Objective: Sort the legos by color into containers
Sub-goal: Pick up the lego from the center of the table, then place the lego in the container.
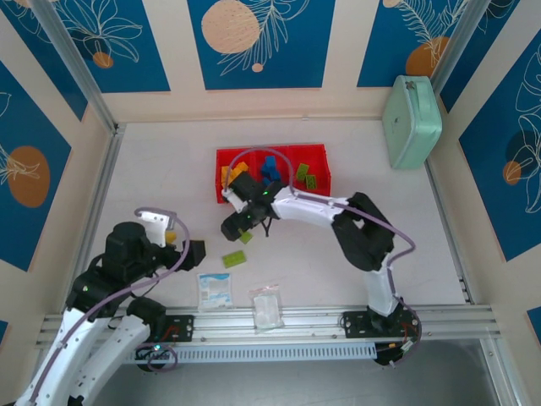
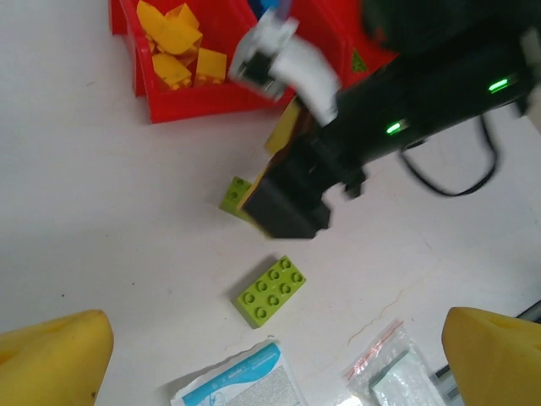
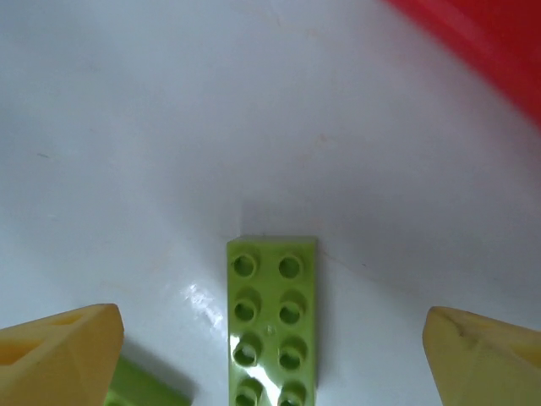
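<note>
Tabletop (image 3: 169,127): lime oblong brick (image 3: 272,296), studs up, between spread jaws of right end effector (image 3: 270,355); left end effector (image 2: 272,359) agape.

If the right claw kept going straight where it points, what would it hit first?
The right gripper would likely meet the lime green oblong brick lying on the table straight ahead of it.

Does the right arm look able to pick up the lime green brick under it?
Probably yes. The lime green brick lies on the table, between the right arm's wide-open fingers, nothing covering it. Another green piece sits close by one finger.
</note>
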### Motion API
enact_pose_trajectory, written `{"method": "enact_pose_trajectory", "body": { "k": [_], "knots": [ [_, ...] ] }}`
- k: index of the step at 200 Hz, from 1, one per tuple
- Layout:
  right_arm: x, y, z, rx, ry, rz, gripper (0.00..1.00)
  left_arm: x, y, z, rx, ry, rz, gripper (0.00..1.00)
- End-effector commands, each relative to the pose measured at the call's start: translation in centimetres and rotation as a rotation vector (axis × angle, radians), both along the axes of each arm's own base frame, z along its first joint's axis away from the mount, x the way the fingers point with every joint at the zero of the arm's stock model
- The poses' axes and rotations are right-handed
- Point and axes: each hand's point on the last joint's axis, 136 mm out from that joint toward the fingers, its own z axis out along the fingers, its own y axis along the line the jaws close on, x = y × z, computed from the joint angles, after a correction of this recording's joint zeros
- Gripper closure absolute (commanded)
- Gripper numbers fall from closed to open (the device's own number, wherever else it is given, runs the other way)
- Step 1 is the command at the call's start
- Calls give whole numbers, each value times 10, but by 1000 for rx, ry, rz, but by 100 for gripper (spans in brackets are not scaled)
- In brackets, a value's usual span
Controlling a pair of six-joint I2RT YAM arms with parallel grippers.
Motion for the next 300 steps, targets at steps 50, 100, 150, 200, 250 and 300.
{"method": "enact_pose_trajectory", "body": {
  "k": [50,100,150,200,250,300],
  "knots": [
    [-13,4,-49,-297,-22,45,11,-4,8,18,-22,-79,28,1],
    [-12,-4,-58,-385,-32,61,47,-2,7,16,-17,-68,27,1],
    [-3,-24,-50,-421,-29,33,77,-3,8,17,-16,-78,32,1],
    [10,-35,-6,-387,-108,-1,79,-2,7,16,-15,-73,29,1],
    [38,-51,39,-365,-239,-41,79,-3,9,18,-18,-87,38,1],
    [104,-103,68,-318,-307,-160,79,-3,9,18,-17,-86,35,1]
  ]
}}
